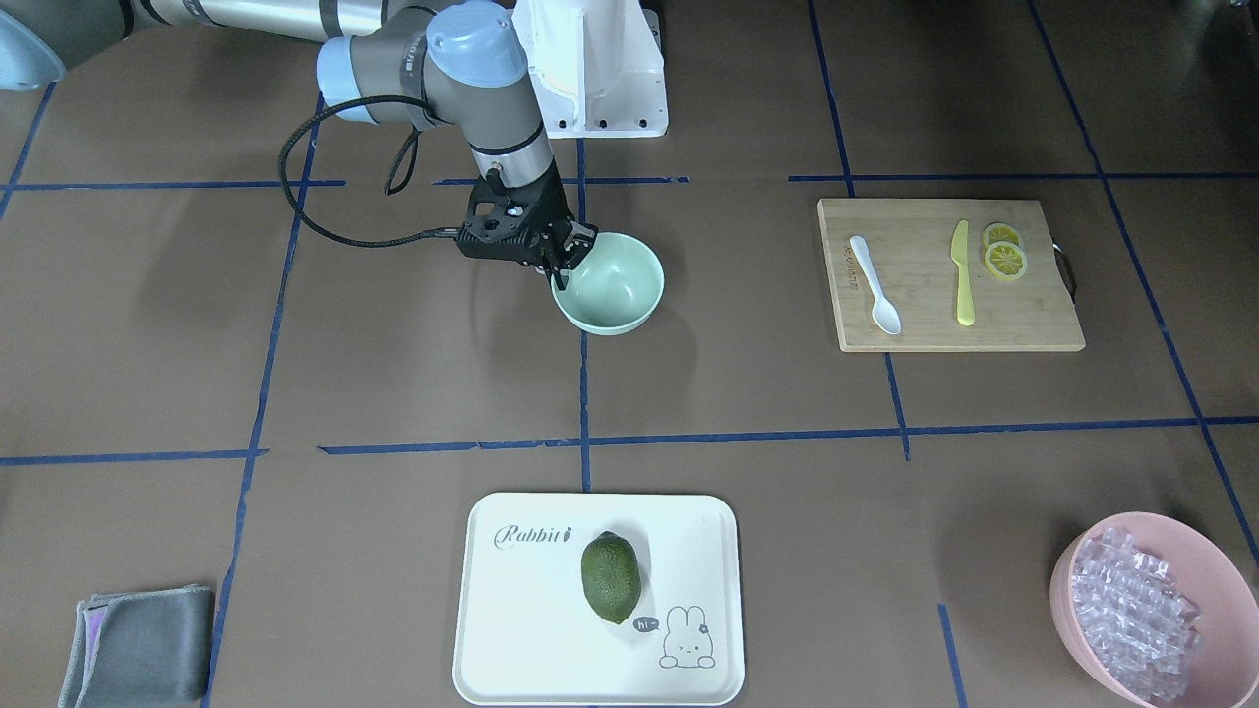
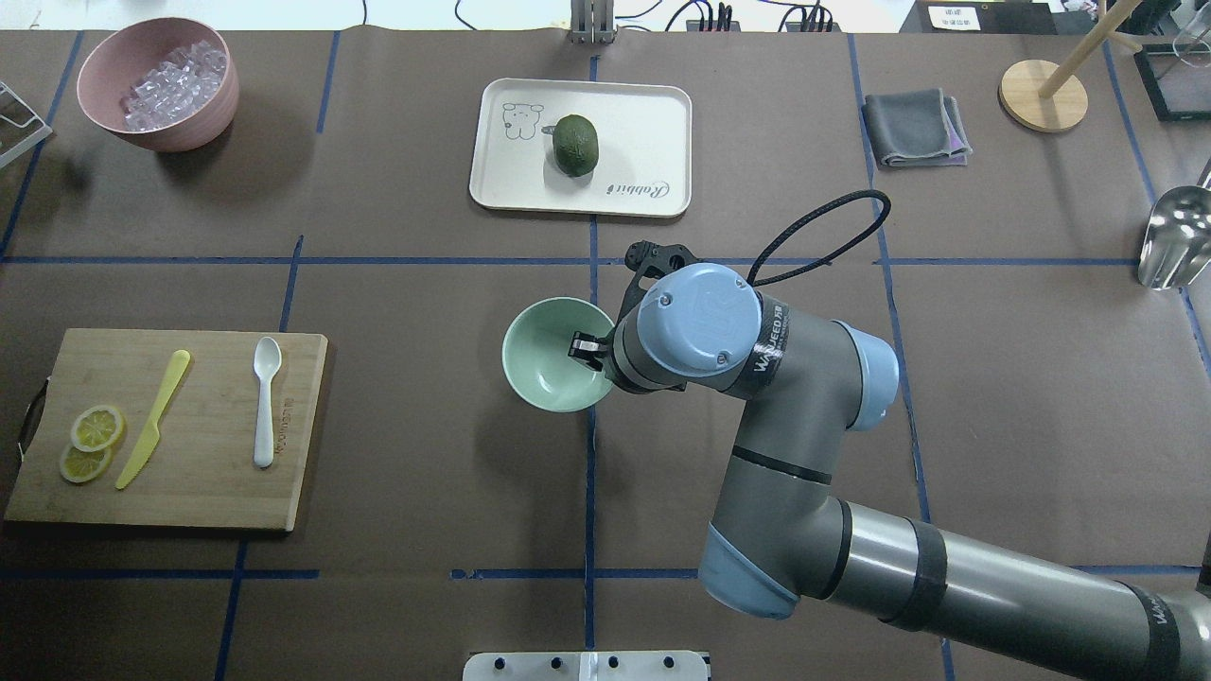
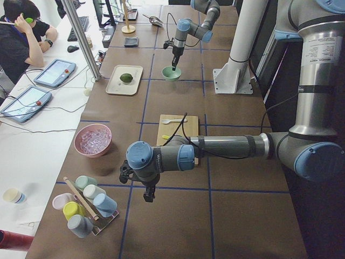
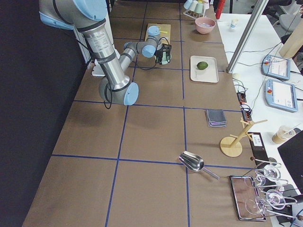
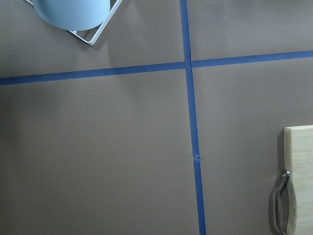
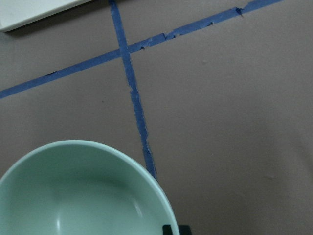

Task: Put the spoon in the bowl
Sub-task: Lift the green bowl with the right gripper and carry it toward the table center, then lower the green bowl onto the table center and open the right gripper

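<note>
The white spoon [image 1: 873, 285] lies on a wooden cutting board [image 1: 1023, 315], also in the overhead view [image 2: 266, 397]. The mint-green bowl [image 1: 615, 290] is held just above the table's middle, empty, and also shows in the overhead view [image 2: 544, 364] and the right wrist view [image 6: 73, 196]. My right gripper [image 1: 569, 261] is at the bowl's rim, with its fingers close together across it. One finger shows inside the bowl in the overhead view [image 2: 588, 348]. My left gripper [image 3: 150, 194] hangs over bare table beyond the board's end. I cannot tell whether it is open.
A yellow knife [image 1: 963, 275] and lemon slices [image 1: 1005, 258] share the board. A white tray [image 1: 521, 629] holds a green fruit [image 1: 610, 577]. A pink bowl [image 1: 1220, 570] of clear pieces and a grey cloth [image 1: 138, 649] sit at the far corners. A cup rack [image 3: 86, 208] is near the left gripper.
</note>
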You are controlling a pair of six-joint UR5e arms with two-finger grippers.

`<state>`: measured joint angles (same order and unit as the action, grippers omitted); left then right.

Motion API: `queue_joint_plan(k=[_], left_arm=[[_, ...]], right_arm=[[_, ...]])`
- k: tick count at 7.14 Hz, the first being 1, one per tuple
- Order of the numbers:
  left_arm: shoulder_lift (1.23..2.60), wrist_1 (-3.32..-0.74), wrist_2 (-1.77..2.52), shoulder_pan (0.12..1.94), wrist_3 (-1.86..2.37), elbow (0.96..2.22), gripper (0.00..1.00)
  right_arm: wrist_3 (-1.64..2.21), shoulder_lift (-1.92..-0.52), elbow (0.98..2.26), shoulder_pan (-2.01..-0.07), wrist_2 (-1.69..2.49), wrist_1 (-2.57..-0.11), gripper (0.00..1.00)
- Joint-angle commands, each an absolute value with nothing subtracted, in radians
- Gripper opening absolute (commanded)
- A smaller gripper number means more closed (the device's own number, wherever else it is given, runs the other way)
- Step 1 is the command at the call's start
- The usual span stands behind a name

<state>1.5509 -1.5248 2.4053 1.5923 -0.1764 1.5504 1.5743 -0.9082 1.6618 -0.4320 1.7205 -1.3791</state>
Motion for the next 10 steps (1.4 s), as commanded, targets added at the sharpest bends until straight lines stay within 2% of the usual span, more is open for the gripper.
queue_joint_plan(k=[1,6,7,8,9,10], left_arm=[[1.551,-1.525,2.405,1.592,-0.176,1.549,1.00],[1.551,-1.525,2.405,1.592,-0.176,1.548,1.00],[1.551,-1.525,2.405,1.592,-0.176,1.545,1.00],[1.551,-1.525,2.405,1.592,-0.176,1.545,1.00],[1.551,-1.525,2.405,1.592,-0.176,1.545,1.00],[1.551,-1.525,2.405,1.592,-0.176,1.546,1.00]], right_arm=[[1.572,-0.911,1.644,-0.423,1.713,-1.376,0.01],[1.568,-0.927,1.654,-0.431,1.717,-1.379,0.03],[1.568,-0.940,1.657,-0.433,1.717,-1.378,0.05],[1.568,-0.942,1.660,-0.434,1.717,-1.378,0.12],[1.568,-0.942,1.661,-0.434,1.718,-1.378,0.25],[1.571,-0.940,1.664,-0.433,1.718,-1.378,0.74]])
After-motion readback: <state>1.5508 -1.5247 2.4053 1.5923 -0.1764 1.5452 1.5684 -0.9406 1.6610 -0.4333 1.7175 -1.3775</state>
